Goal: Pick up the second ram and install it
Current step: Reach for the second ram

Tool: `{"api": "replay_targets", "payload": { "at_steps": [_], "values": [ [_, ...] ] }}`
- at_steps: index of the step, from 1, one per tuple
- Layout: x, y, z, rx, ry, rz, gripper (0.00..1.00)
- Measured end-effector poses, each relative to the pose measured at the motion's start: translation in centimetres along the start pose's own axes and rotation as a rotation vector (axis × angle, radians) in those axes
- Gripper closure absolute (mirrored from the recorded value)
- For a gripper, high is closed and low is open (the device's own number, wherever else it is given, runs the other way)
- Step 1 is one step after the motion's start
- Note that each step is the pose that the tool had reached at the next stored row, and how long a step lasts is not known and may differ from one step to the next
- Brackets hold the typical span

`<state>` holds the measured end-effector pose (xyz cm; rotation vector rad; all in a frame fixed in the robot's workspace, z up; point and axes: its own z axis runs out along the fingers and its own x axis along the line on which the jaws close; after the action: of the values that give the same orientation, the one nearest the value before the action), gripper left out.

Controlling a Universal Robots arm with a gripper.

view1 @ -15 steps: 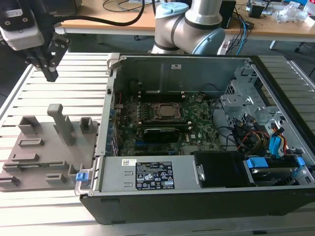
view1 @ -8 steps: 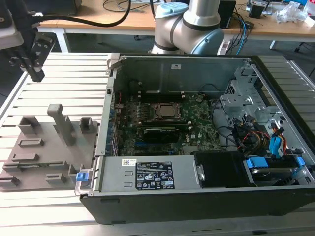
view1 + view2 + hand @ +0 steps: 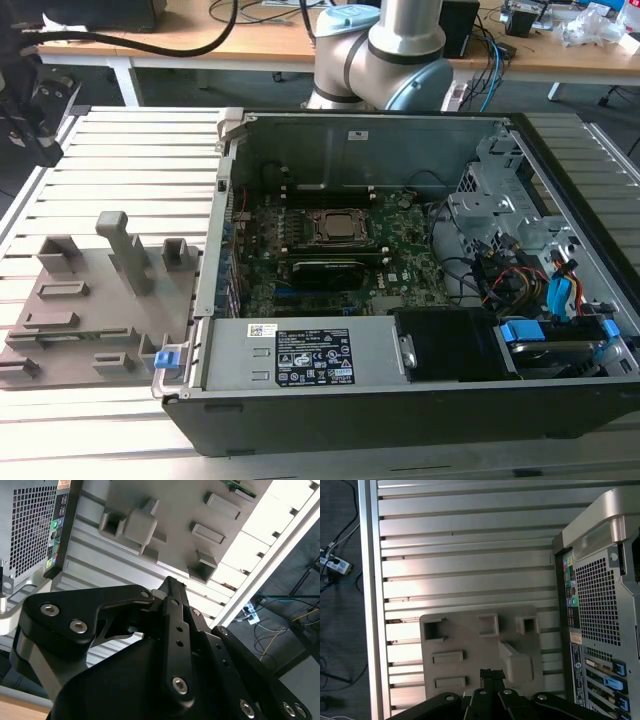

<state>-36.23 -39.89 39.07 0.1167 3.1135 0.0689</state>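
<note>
A short green circuit-board strip, which I take for the second ram (image 3: 239, 486), lies at the far end of the grey fixture plate (image 3: 470, 640), cut off by the picture's edge. My gripper (image 3: 491, 673) hangs above this plate, over the end with the tall post (image 3: 140, 526). Its black fingers (image 3: 170, 587) are shut together with nothing between them. In the exterior view the gripper (image 3: 28, 105) is a dark shape at the far left, well away from the open computer case (image 3: 380, 400). The motherboard (image 3: 400, 265) lies inside the case around the CPU socket (image 3: 343, 228).
The fixture plate (image 3: 100, 310) carries several empty grey holders and rests on a slatted aluminium table (image 3: 130, 160). The case's rear panel (image 3: 600, 630) stands beside the plate. A black module (image 3: 328, 272) sits below the socket. Cables and drive bays (image 3: 530, 270) fill the case's right side.
</note>
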Motion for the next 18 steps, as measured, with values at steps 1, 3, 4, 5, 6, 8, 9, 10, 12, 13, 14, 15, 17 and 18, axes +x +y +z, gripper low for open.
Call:
{"api": "replay_targets", "payload": {
  "at_steps": [1,3,4,5,6,8,9,10,12,13,14,15,17,18],
  "values": [
    [0.1,-0.06,0.0,0.0,0.0001,0.0,0.89],
    [0.23,-0.38,-0.01,-0.0001,0.0,0.0,0.89],
    [0.32,-0.6,-0.02,0.0,0.0,0.0,0.89],
    [0.4,-0.86,-0.03,0.0,0.0,0.0,0.89],
    [0.58,-1.58,-0.04,0.0,0.0,0.0,0.89],
    [0.58,-2.65,-0.04,0.0011,0.0,0.0,0.89],
    [0.54,-3.23,-0.04,0.0023,-0.0002,0.0,0.89],
    [0.49,-3.99,0.0,0.0044,-0.0003,-0.001,0.89],
    [0.35,-4.92,0.2,0.0082,-0.0006,-0.001,0.89],
    [0.32,-5.27,0.24,0.0088,-0.0006,-0.001,0.89],
    [0.3,-5.55,0.27,0.0094,-0.0006,-0.001,0.89],
    [0.28,-5.81,0.28,0.0102,-0.0006,-0.001,0.89],
    [0.28,-5.85,0.28,0.0102,-0.0007,-0.001,0.89],
    [0.28,-5.87,0.28,0.0102,-0.0007,-0.001,0.89]
  ]
}}
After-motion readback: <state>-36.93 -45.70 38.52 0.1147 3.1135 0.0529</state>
